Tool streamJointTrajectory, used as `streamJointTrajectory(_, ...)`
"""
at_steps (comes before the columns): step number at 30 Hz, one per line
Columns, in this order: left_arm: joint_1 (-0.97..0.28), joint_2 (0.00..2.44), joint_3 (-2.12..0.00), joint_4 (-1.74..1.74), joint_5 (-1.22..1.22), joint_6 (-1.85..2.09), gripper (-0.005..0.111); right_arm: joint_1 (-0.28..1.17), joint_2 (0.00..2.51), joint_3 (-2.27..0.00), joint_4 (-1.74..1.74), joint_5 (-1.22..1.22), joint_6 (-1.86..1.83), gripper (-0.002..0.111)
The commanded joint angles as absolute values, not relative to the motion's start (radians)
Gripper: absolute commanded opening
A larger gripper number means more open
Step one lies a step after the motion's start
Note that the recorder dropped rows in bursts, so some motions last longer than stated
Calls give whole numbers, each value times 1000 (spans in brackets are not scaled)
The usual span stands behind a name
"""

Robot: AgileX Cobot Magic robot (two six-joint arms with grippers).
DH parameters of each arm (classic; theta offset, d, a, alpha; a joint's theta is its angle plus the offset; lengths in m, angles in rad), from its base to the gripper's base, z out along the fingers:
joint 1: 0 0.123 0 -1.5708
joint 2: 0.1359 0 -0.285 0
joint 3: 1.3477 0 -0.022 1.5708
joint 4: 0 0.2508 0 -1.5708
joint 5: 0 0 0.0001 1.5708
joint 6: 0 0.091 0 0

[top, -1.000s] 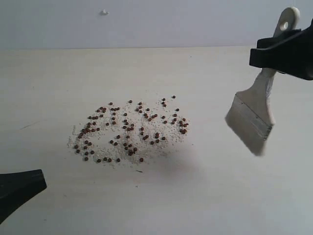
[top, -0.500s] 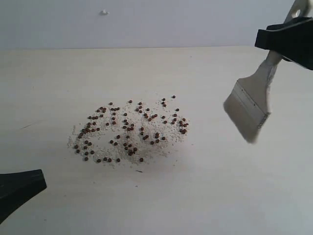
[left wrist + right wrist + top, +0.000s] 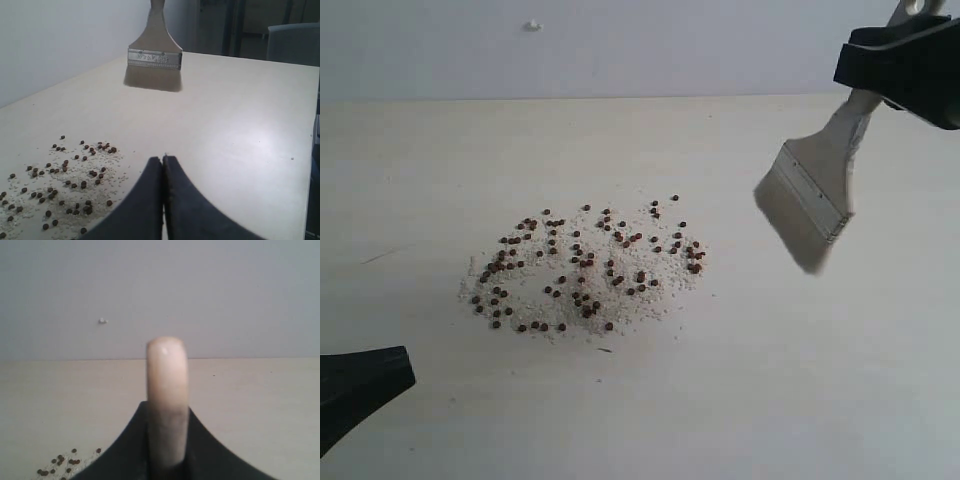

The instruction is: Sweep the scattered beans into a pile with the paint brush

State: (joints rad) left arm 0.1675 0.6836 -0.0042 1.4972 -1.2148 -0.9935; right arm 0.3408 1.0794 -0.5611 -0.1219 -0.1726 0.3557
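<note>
Dozens of small dark reddish-brown beans point(image 3: 582, 272) lie spread over a patch of whitish crumbs on the pale table point(image 3: 800, 400); they also show as beans point(image 3: 65, 185) and beans point(image 3: 62, 462) in the wrist views. The paint brush point(image 3: 810, 195) hangs tilted in the air to the right of the patch, bristles down and clear of the table. My right gripper point(image 3: 895, 70) is shut on its wooden handle point(image 3: 167, 400). The brush's ferrule point(image 3: 154, 58) faces the left wrist camera. My left gripper point(image 3: 163, 159) is shut and empty, low at the near left point(image 3: 360, 385).
A pale wall point(image 3: 620, 45) runs behind the table's far edge, with a small white speck point(image 3: 532, 25) on it. A dark chair back point(image 3: 295, 42) stands beyond the table in the left wrist view.
The right gripper has lifted the paint brush and carried it a little to the left, toward the beans. The beans and the left gripper have not moved.
</note>
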Motion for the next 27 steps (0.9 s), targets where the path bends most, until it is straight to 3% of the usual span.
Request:
streamJointTrajectory(1,171,676,0,1488,-1221,-1001,0,337,1071,-470,-134,-311,376,0)
streamJointTrajectory(7,171,676,0,1488,-1221,-1001,0,334,1071,-394,-107,-443,226,0)
streamJointTrajectory(14,171,676,0,1488,-1221,-1001,0,336,1071,-343,392,-569,-238,0)
streamJointTrajectory(27,171,676,0,1488,-1221,-1001,0,336,1084,-334,226,-618,-41,0)
